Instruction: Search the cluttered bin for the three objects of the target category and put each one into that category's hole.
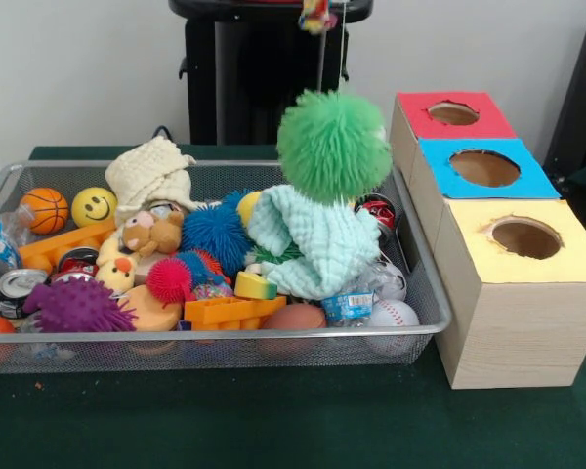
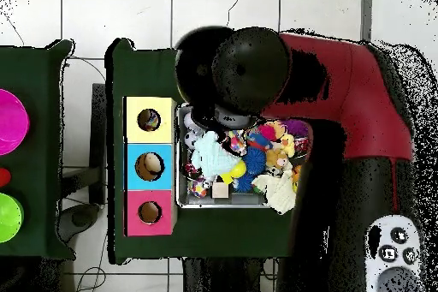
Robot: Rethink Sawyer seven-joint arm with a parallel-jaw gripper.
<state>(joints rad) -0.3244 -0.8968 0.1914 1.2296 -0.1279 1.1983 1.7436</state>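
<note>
The wire-mesh bin (image 1: 425, 293) is full of toys; it also shows in the overhead view (image 2: 181, 201). A mint-green waffle cloth (image 1: 313, 244) lies heaped at its middle right, also in the overhead view (image 2: 214, 158). A cream waffle cloth (image 1: 151, 171) sits at the far left rim. A green spiky ball (image 1: 334, 145) hangs above the mint cloth on a thin strand from a small multicoloured thing (image 1: 317, 14) at the top edge. I cannot tell what that thing is. The yellow-topped hole (image 1: 525, 237) is in the nearest box. My gripper is above the picture, hidden under the arm in the overhead view.
Blue-topped (image 1: 484, 168) and red-topped (image 1: 453, 113) holes lie behind the yellow one. The bin also holds spiky balls (image 1: 76, 305), plush animals (image 1: 151, 234), a smiley ball (image 1: 94, 206), a small basketball (image 1: 44, 209), cans, orange blocks (image 1: 230, 313) and a baseball (image 1: 395, 315). The arm (image 2: 342, 92) covers the bin's side.
</note>
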